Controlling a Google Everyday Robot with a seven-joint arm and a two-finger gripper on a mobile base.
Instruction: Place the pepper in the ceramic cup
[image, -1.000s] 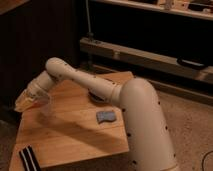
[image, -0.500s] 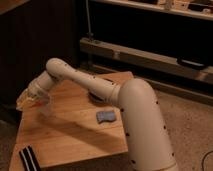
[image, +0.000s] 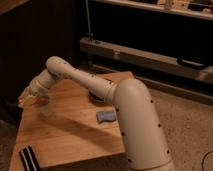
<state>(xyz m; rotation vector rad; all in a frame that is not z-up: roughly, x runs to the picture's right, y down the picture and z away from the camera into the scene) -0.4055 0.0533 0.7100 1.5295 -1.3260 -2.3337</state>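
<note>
Arm held pose over cup; only slight shift vs. prior frames.

Large white jointed robot arm (image: 127, 107) stayed stretched across the light wooden tabletop (image: 70, 132) to its far left edge. Gripper (image: 34, 98) stayed poised at that edge directly above the small pale, slightly see-through ceramic cup (image: 46, 108), fingers closed; a faint orange patch at the tips was prob. the slim orange pepper (image: 38, 101), so judged not yet released. Blue sponge-like pad (image: 105, 116) sat unmoved mid-table. Dark round bowl (image: 96, 96) was mostly hidden behind the arm. Striped black-and-white object (image: 29, 159) at front edge: identity unclear. Pepper outline & cup rim were hard to separate from the gripper.
</note>
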